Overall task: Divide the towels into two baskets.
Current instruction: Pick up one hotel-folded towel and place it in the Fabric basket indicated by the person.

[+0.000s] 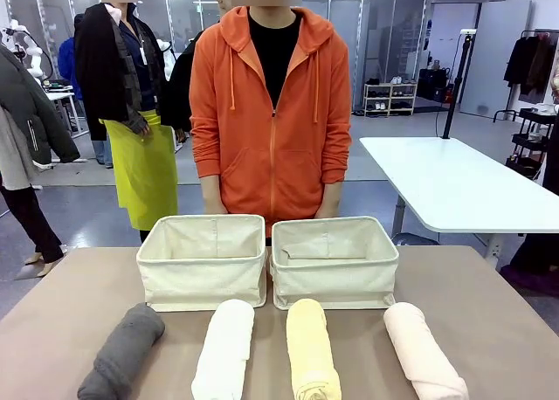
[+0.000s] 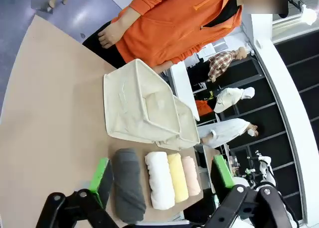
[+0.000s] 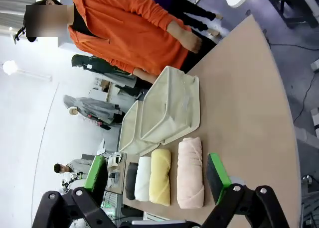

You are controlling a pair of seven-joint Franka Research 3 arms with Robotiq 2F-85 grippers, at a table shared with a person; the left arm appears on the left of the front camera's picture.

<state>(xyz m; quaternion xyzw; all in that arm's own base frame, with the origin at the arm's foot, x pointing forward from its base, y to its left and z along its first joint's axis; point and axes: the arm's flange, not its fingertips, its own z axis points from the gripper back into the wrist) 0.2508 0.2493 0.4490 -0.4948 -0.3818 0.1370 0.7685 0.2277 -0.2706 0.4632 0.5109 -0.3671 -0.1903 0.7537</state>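
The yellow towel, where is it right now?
In the front view the yellow towel lies on the table between the white towel and the pink towel, just in front of the right-hand basket.

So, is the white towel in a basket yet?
No, the white towel lies on the table, in front of the left basket.

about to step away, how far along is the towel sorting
Nothing done yet: left basket and right basket look empty. Nothing in hand: left gripper and right gripper are open, holding nothing. Left: grey towel, white towel, yellow towel and pink towel all lie on the table.
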